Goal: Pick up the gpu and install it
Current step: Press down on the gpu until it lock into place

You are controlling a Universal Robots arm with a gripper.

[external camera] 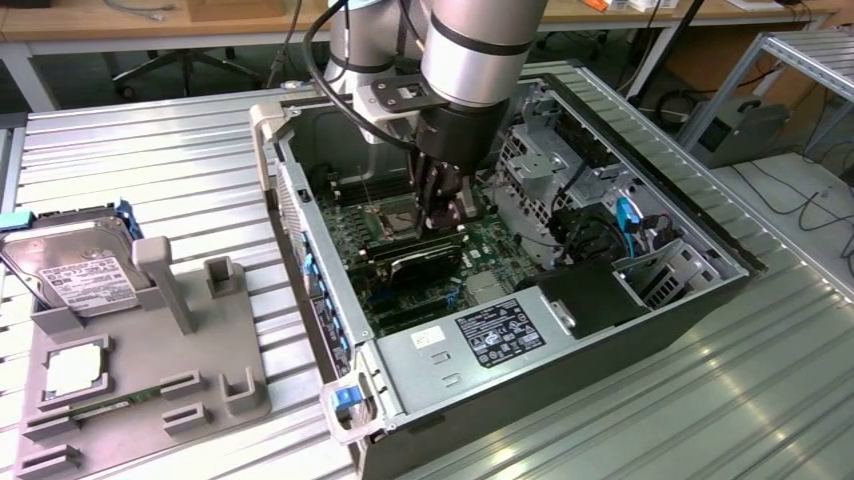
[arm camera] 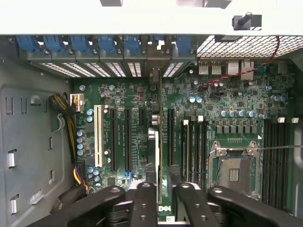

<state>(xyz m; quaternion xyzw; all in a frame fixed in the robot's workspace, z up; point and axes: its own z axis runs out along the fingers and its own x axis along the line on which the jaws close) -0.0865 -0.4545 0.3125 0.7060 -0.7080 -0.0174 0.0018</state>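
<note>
The gpu [external camera: 411, 262], a thin black card, stands on edge over the green motherboard [external camera: 400, 300] inside the open computer case [external camera: 694, 290]. My gripper [external camera: 445, 222] reaches straight down into the case and is open around the card's upper edge. In the wrist view the gpu [arm camera: 160, 146] appears edge-on in line with a black expansion slot, its bracket end up against the rear slot openings. The gripper [arm camera: 162, 196] has one black finger [arm camera: 144, 203] on each side of the card.
A grey fixture [external camera: 200, 340] at the exterior view's left holds a silver hard drive [external camera: 80, 270] and a square CPU chip [external camera: 76, 370]. Inside the case are the CPU socket [arm camera: 235, 172], the power supply [external camera: 494, 335], a drive cage [external camera: 541, 170] and loose cables [external camera: 627, 225].
</note>
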